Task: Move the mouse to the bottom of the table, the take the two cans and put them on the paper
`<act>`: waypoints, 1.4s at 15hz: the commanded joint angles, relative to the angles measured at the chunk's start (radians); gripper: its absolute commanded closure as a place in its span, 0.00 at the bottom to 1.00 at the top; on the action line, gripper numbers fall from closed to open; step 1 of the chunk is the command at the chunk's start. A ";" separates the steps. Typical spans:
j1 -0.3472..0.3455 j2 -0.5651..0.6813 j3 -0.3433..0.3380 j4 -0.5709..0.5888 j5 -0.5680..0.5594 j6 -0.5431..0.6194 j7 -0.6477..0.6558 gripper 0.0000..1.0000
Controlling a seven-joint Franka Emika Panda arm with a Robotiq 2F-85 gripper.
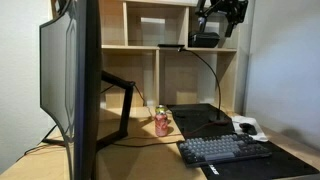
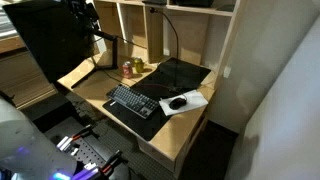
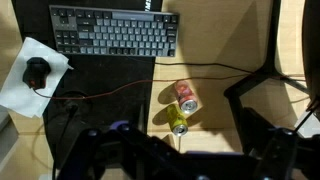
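Note:
The dark mouse rests on the white paper at the left edge of the wrist view, beside the keyboard. In both exterior views the mouse lies on the paper at the desk's end. The red-pink can and the yellow-green can stand together on bare light wood of the table. The cans stand near the shelf, the red one beside the mat. My gripper hangs high above the desk, open and empty.
A grey keyboard lies on the black mat. A large monitor on its arm fills one side. A black lamp arches over the mat before the light-wood shelf unit. A red cable crosses the mat.

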 commanded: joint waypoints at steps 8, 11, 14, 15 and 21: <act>-0.090 0.098 0.001 0.004 -0.026 0.069 0.196 0.00; -0.166 0.116 -0.089 -0.054 -0.041 0.109 0.214 0.00; -0.249 0.181 -0.188 -0.069 -0.039 0.119 0.211 0.00; -0.248 0.191 -0.206 -0.044 0.005 0.094 0.231 0.00; -0.302 0.287 -0.202 -0.039 -0.095 0.180 0.293 0.00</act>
